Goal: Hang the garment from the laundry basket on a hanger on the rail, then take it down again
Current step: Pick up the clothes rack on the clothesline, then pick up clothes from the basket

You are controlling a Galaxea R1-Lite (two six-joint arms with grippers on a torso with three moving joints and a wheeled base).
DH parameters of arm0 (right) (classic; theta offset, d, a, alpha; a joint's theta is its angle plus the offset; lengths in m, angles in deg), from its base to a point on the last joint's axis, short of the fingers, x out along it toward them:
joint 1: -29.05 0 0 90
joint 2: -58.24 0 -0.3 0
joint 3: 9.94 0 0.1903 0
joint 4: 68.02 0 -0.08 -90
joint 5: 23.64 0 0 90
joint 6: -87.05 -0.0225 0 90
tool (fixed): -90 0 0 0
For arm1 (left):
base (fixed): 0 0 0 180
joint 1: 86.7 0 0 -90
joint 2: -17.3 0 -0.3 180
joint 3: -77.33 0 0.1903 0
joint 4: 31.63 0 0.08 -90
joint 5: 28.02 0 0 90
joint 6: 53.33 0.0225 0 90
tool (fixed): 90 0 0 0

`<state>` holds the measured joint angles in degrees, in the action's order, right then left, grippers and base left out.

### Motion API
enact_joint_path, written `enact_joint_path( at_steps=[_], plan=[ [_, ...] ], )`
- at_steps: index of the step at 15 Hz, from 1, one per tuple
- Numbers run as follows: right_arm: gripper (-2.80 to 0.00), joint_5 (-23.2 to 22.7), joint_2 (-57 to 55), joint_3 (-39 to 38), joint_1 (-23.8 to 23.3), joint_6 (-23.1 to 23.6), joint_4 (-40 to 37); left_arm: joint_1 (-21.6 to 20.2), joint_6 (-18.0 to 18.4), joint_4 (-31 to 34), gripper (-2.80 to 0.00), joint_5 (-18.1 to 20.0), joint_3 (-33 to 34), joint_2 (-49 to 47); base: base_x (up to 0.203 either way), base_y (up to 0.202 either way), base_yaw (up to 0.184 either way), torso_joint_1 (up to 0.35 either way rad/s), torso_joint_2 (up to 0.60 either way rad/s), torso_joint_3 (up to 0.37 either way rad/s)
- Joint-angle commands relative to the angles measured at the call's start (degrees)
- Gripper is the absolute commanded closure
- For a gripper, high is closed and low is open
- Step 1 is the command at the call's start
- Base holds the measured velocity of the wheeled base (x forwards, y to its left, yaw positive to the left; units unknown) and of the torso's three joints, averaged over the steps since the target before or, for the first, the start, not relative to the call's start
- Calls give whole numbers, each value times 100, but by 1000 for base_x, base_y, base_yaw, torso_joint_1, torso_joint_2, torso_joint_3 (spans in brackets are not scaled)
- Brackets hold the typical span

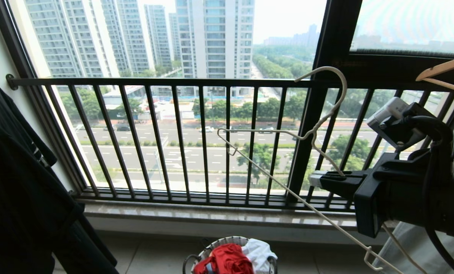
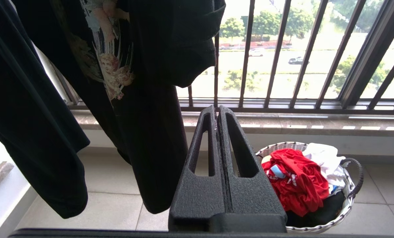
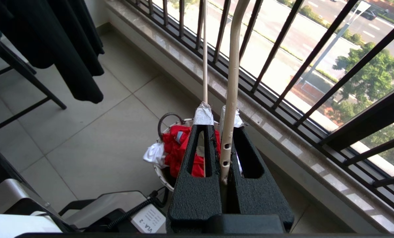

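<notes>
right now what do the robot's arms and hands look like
Both hands are matte black with a grainy texture. Each has two wedge-shaped fingers with a long slot cut through them. The right hand has whitish tape on its fingertips, and its arm is blocky black, carrying a white-and-black wrist camera and a thick black cable. The left hand looks the same but bare-tipped.

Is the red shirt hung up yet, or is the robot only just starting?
Only starting. Done so far: the right tool is shut on the hanger and holds it up by the window. The garment is not hung; it lies crumpled in the laundry basket on the floor. The left tool is shut and empty. Left: lift the shirt, dress the hanger, then hang it.
</notes>
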<state>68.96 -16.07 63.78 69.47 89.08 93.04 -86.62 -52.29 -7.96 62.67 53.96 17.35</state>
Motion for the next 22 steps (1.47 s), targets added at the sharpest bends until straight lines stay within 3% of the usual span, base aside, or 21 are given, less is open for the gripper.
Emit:
enact_joint_path(
  at_steps=[1,22],
  plan=[
    [0,4,21,0,1,0,6,1,2,-2,0,2,0,-5,0,0,0,-237,543,300],
    [0,4,47,-9,1,8,6,1,2,1,0,2,0,-5,0,0,0,-183,503,316]
  ],
)
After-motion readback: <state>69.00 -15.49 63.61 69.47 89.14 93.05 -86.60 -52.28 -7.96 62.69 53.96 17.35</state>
